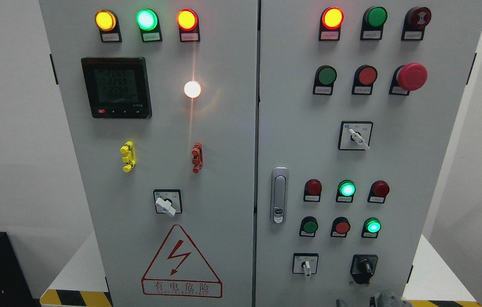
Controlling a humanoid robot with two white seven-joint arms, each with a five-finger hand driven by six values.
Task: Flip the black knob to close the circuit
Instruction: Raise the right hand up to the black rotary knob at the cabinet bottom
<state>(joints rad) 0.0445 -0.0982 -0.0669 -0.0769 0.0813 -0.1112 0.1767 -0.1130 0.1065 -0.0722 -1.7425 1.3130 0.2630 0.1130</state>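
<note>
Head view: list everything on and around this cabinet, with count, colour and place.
cabinet: one, grey, two doors, filling the view
top lamps: three lit, yellow, green, red, left door top
meter: one, black, left door upper left
white lamp: one, lit, right of the meter
clips: two, yellow and red, left door middle
white switches: three, one left door, two right door
warning sign: one, red triangle, left door bottom
handle: one, silver, right door left edge
stop button: one, red mushroom, right door upper right
black knob: one, right door bottom right
hand: grey, bottom edge below the black knob, barely visible
</note>
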